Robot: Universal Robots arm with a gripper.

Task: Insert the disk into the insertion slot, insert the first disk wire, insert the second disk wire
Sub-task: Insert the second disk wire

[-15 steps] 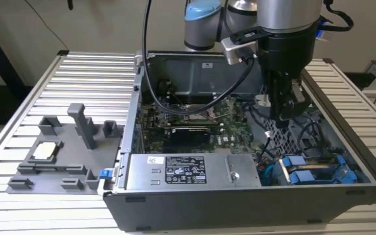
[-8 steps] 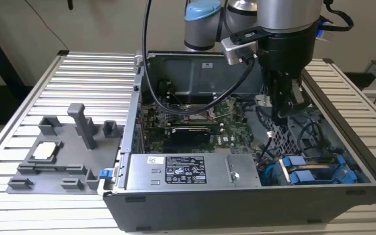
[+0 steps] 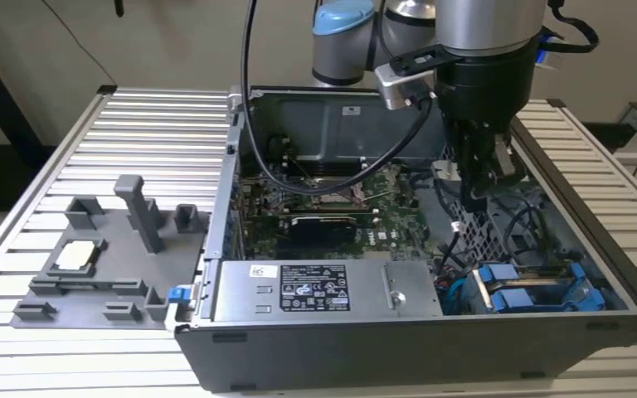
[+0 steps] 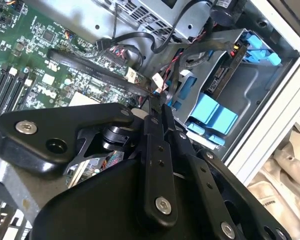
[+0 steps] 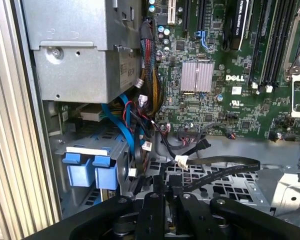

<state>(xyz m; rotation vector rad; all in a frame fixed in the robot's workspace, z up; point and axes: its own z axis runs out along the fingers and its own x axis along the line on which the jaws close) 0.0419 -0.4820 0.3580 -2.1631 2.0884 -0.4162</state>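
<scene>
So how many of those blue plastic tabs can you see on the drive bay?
More than 2. Two blue tabs sit side by side at the front of the drive bay: one nearer the power-supply box, the other next to it. More sit at the other end of the bay.

One open computer case (image 3: 407, 348) sits at the exterior view's 5 o'clock, holding one green motherboard (image 3: 330, 207), one grey power-supply box (image 3: 318, 290) and several blue tabs (image 3: 507, 286); one grey fixture tray (image 3: 97, 274) lies at 9 o'clock.
</scene>
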